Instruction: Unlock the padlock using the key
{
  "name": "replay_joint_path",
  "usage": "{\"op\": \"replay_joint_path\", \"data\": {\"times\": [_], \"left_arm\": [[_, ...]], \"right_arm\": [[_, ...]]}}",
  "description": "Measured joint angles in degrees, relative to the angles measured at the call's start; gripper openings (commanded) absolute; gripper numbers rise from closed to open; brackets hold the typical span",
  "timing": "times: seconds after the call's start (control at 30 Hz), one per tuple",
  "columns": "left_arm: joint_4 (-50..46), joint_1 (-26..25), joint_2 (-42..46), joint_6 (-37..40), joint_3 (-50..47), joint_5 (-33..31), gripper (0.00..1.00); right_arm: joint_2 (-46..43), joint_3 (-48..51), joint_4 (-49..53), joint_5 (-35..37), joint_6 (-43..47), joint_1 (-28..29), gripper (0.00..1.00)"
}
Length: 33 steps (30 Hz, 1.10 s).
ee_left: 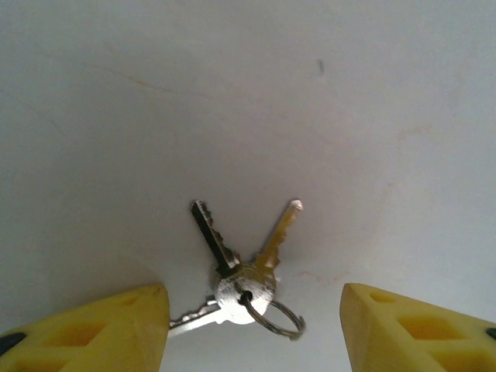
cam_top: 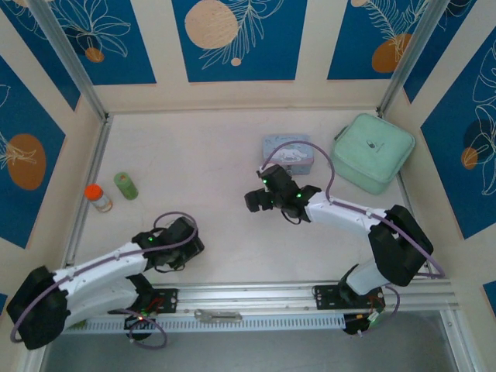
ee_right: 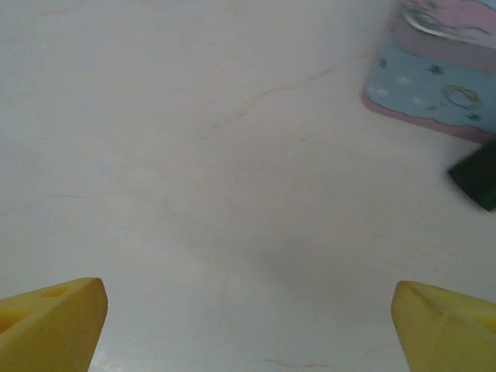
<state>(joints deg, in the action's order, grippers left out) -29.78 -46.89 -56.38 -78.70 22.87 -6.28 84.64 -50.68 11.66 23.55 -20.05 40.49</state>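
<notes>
You had your left gripper point(ee_left: 253, 314) spread astride the key point(ee_left: 244, 285) on the desk point(ee_left: 248, 93), seemingly ready to pinch; your right gripper point(ee_right: 248, 314) hung wide open near the tin point(ee_right: 434, 85).

From above, my table point(cam_top: 194, 155) is lit brightly and evenly. The light falls from overhead, so my arms point(cam_top: 101, 279) throw only short, soft shadows, and the tin point(cam_top: 288, 153) shows no glare. That picture is slightly grainy. My left wrist picture is dimmer and greyer: the keys point(ee_left: 246, 271) are fairly sharp, one tip glints white, and my left fingertips point(ee_left: 93, 329) blur. My right wrist picture is washed-out and soft. The tin is fuzzy, a dull shadow lies below and left of it, and a dark shape point(ee_right: 477, 178) just below it is smeared.
</notes>
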Motion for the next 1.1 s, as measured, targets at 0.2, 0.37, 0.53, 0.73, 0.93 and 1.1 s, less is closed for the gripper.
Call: {"op": "replay_joint_path", "data": {"times": [0.2,0.37,0.53,0.73,0.93,1.1], "left_arm": [[-1.7,-3.3,-7.1,-1.0,3.3,-3.8,0.47],[-4.6,-4.5,-14.0,-0.5,7.3,-5.1,0.22],[-7.9,-4.9,-20.5,0.7,12.0,-5.1,0.16],[-9.7,-5.0,-22.1,2.5,14.0,-5.1,0.06],[-6.6,-4.2,-20.7,7.9,15.2,-2.6,0.00],[-0.4,-0.4,-14.9,14.6,19.8,0.1,0.00]], "right_arm": [[-2.2,1.1,1.3,-2.7,-3.2,-12.7,0.92],[-6.1,2.1,1.2,-4.7,-4.7,-17.1,0.92],[-7.5,2.8,0.8,-5.6,-4.9,-17.5,0.92],[-7.9,4.8,0.9,-5.9,-4.9,-17.5,0.92],[-8.1,5.2,1.0,-6.5,-4.9,-17.5,0.92],[-8.4,5.2,0.9,-7.3,-4.9,-17.5,0.92]]}}
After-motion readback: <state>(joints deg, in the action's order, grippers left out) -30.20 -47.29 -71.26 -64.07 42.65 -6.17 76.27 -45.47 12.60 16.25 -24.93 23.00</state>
